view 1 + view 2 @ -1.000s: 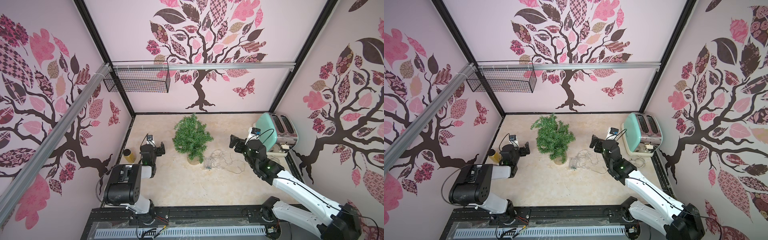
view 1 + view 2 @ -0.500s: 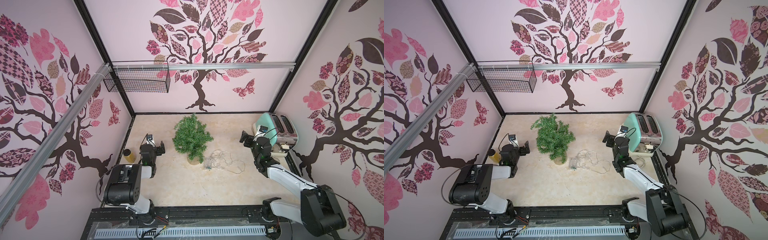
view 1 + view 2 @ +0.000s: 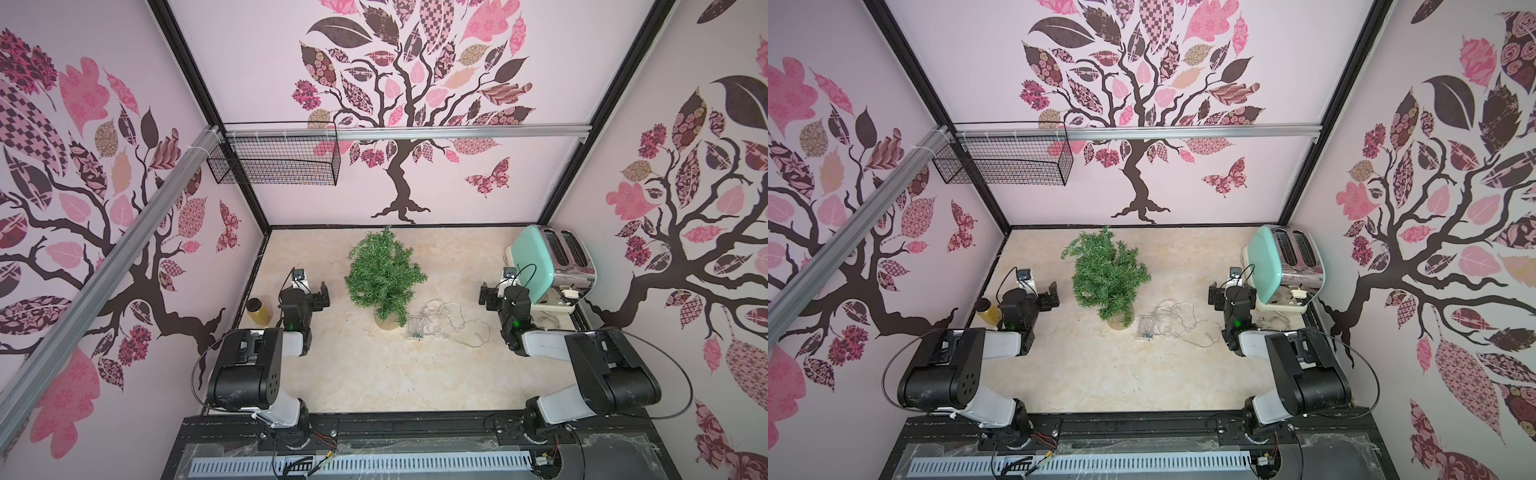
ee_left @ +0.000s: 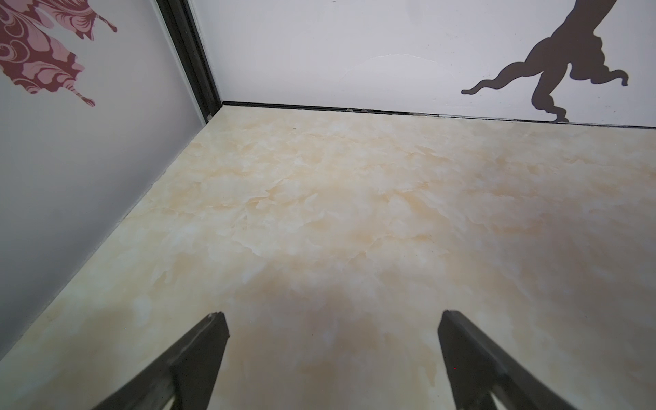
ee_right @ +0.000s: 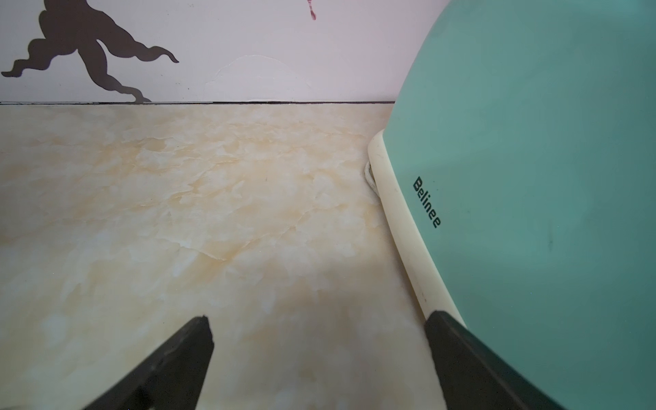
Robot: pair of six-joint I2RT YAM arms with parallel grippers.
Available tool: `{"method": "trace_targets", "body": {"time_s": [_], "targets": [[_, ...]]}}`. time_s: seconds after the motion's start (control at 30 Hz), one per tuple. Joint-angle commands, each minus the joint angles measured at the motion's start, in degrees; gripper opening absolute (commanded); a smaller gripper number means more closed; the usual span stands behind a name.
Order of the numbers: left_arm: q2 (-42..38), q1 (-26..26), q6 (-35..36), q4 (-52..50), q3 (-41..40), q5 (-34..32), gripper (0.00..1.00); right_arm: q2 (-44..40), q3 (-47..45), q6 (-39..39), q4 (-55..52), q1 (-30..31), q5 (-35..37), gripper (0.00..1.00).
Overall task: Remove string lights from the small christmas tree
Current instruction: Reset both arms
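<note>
The small christmas tree [image 3: 384,278] [image 3: 1108,276] stands upright mid-table, green and bushy on a round tan base. The string lights [image 3: 451,320] [image 3: 1179,322] lie in a loose tangle on the table to its right, off the branches, with the clear battery box [image 3: 415,330] [image 3: 1145,331] beside the base. My left gripper [image 3: 312,292] [image 4: 332,316] is open over bare table left of the tree. My right gripper [image 3: 496,297] [image 5: 318,317] is open and holds nothing, right of the lights and close beside the toaster. Neither wrist view shows the tree or the lights.
A mint-green toaster [image 3: 536,257] [image 5: 532,177] stands at the right edge, next to my right fingers. A yellow bottle [image 3: 257,309] sits by the left wall behind the left arm. A black wire basket [image 3: 274,162] hangs on the back-left rail. Walls enclose three sides.
The right arm has drawn back from the string lights toward the right side and folded up beside the toaster. The left arm, the tree and the lights have stayed put.
</note>
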Motion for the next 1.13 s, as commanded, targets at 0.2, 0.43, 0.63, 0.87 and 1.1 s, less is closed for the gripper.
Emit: {"method": "trace_targets", "body": {"time_s": [0.2,0.43,0.63,0.87,1.1], "targets": [[0.1,0.8,-0.7,1.0,-0.8,1.8,0.98,1.9,0.5,1.7,3.9,-5.1,-10.9,1.00],[0.1,0.6,-0.6,0.9,-0.7,1.5,0.98,2.4,-5.0,2.2,13.2,-5.3,-9.9,1.00],[0.1,0.5,-0.5,0.9,-0.7,1.3,0.98,2.4,-5.7,2.3,15.0,-5.3,-9.2,1.00],[0.4,-0.1,-0.1,0.2,-0.1,0.2,0.98,2.4,-5.9,2.2,15.4,-5.3,-9.1,1.00],[0.2,-0.2,-0.3,0.4,-0.4,0.0,0.98,2.4,-5.9,2.2,15.4,-5.3,-9.1,1.00]]}}
